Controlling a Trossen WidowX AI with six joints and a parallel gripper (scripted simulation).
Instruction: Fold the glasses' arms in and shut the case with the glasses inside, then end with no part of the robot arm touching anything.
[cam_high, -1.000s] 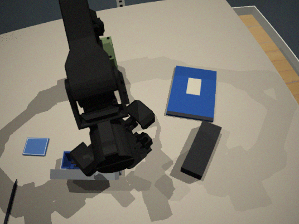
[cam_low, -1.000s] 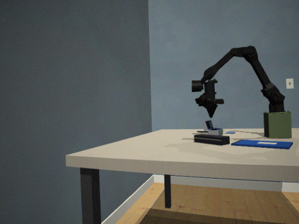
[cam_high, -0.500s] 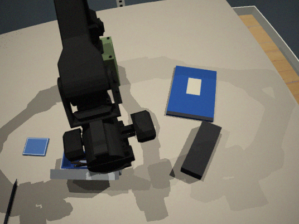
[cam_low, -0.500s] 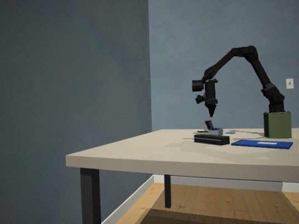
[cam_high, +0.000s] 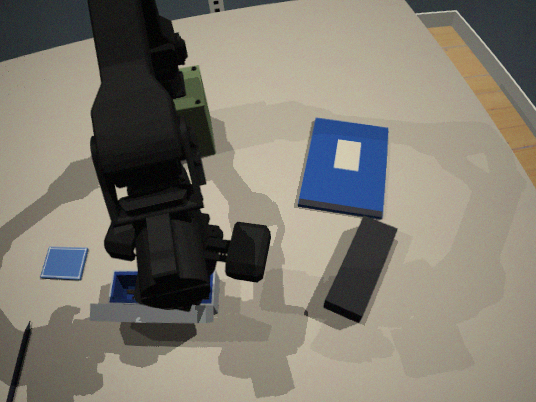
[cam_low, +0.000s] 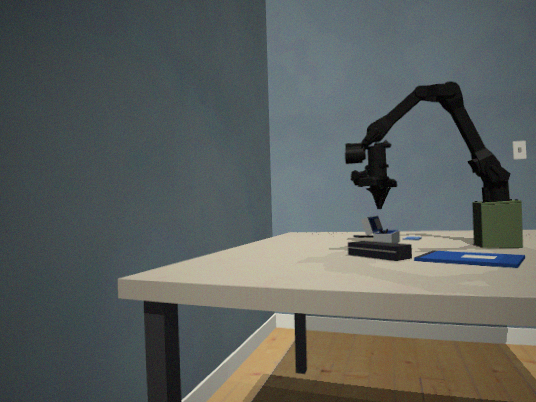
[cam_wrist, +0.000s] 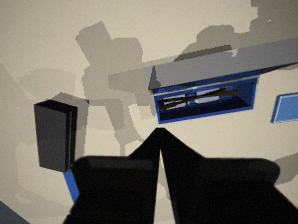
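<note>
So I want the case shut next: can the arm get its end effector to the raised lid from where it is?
Probably yes. The shut end effector hangs above the open case, touching nothing, and the gray lid stands up with nothing between them. The glasses already lie inside.

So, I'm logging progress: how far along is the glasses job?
Done: the glasses lie folded inside the blue-lined case. In hand: nothing; the shut gripper hangs above the case, touching nothing. Left: the grey lid stands open and must be pushed shut, then the arm pulled away.
</note>
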